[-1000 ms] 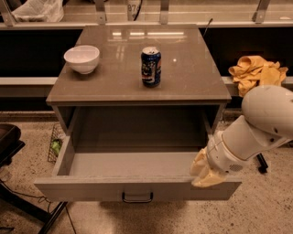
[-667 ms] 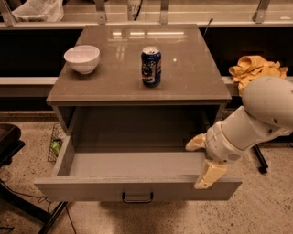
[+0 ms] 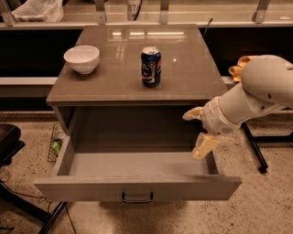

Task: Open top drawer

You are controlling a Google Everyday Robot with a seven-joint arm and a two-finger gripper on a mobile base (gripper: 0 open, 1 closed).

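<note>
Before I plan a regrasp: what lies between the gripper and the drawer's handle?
Nothing but the drawer's bare floor and front panel, in the camera view; the gripper hangs open over its right side.

The gripper (image 3: 199, 130), its fingers spread apart at the right side of the pulled-out top drawer (image 3: 137, 187), covers part of that drawer's right wall. Its arm (image 3: 263, 89) runs off the right edge and hides most of a yellow cloth (image 3: 237, 68) — only a fold shows. The drawer blocks whatever front the cabinet (image 3: 192, 77) has beneath it. The label on the soda can (image 3: 150, 66) is too blurred to read. At the left a black seat (image 3: 7, 139) is cut by the edge, and a wire basket (image 3: 54, 137) (something green inside, not identifiable) sits half behind the cabinet. The plastic bag (image 3: 34, 10) is cropped at the top.
</note>
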